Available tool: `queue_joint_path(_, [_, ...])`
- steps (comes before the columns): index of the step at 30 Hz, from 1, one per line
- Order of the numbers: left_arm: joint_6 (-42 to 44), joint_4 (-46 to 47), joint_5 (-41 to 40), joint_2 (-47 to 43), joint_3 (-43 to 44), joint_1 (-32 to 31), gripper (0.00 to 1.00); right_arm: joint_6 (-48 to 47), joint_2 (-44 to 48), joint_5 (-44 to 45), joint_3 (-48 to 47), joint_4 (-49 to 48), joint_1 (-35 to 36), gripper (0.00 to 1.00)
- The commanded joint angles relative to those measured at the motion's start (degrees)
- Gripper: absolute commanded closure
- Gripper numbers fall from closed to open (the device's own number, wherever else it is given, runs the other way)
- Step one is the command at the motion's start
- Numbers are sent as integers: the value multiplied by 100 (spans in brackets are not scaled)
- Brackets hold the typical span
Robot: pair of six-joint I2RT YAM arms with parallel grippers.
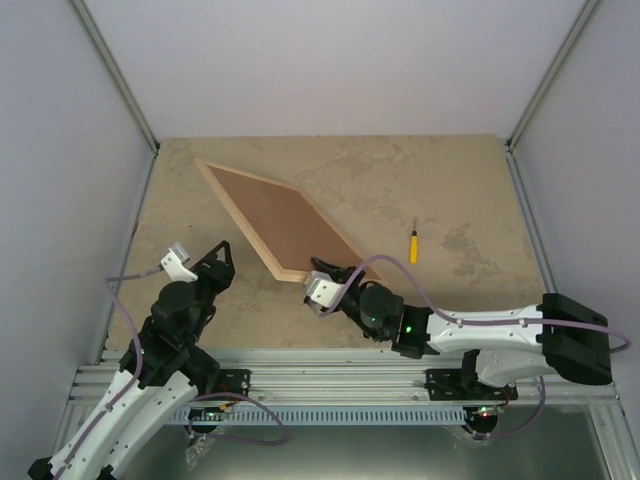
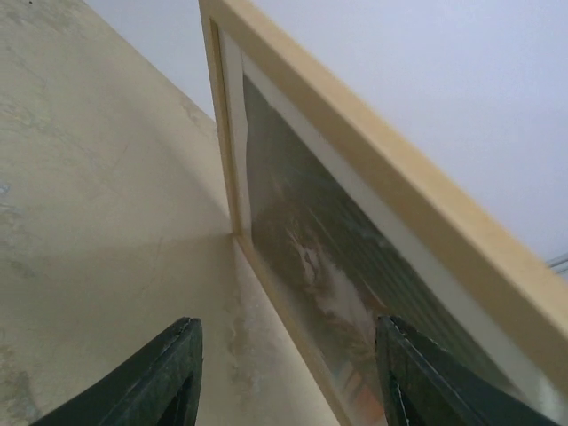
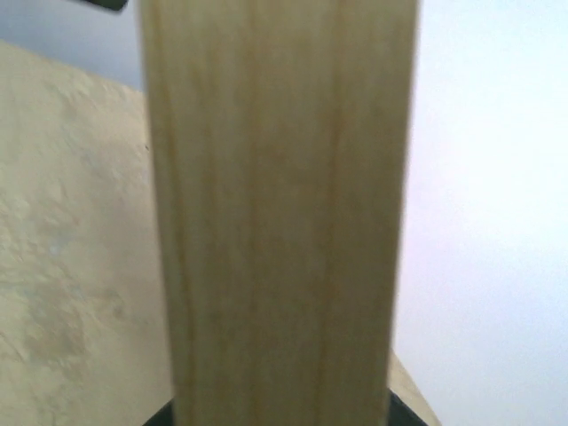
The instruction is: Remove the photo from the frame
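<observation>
**Inspector:** Position of the work item?

**Onlooker:** The large pale wooden picture frame (image 2: 399, 169) sits left of centre on the sandy mottled tabletop (image 1: 420, 180), running diagonally from far left to near middle. Its flat brown fibreboard backing panel (image 1: 280, 215) faces up. The near corner is raised and so is the far-left one, while the long right edge rests on the table.

**Inspector:** What holds it up?

**Onlooker:** The right gripper (image 1: 318, 272). Its jaws are pressed onto the moulding at that near corner, and its wrist view shows little but pale wood. I judge the tilt deliberate, to open a gap underneath.

**Inspector:** And the photo?

**Onlooker:** The colour photo (image 2: 319, 257), with a thin white border, is inside the frame, face down. It is visible only from below, through the left wrist camera. It has not been removed.

**Inspector:** The other arm?

**Onlooker:** The left gripper (image 1: 222, 255) hovers high, just left of the near corner, and points under the frame. Its jaws are spread, with nothing between them and nothing touched.

**Inspector:** Other items?

**Onlooker:** A small yellow-handled screwdriver (image 1: 413, 245) lies well to the right, untouched.

**Inspector:** Assessment?

**Onlooker:** Early stage. With the backing panel seated, the photo looks unable to come out. A one-corner pinch on thin moulding could slip or twist, so any push from below calls for care.
</observation>
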State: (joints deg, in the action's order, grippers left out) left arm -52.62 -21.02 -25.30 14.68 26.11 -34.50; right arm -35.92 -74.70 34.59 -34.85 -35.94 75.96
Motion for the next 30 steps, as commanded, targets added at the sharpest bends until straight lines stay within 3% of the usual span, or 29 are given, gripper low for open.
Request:
queue_joint_path(1, [-83, -105, -150, -115, -38, -13, 44, 1078, 468, -1133, -110, -572, -231, 99])
queue_joint_path(10, [-69, -197, -236, -336, -32, -16, 43, 2452, 761, -2709, -60, -818, -852, 99])
queue_joint_path(17, [-112, -225, -216, -395, -27, -16, 44, 3940, 769, -3162, 233, -1423, -1430, 100])
queue_joint_path(30, [-217, -90, -8, -182, -171, -13, 44, 8156, 355, -2146, 1426, -2511, -2627, 99])
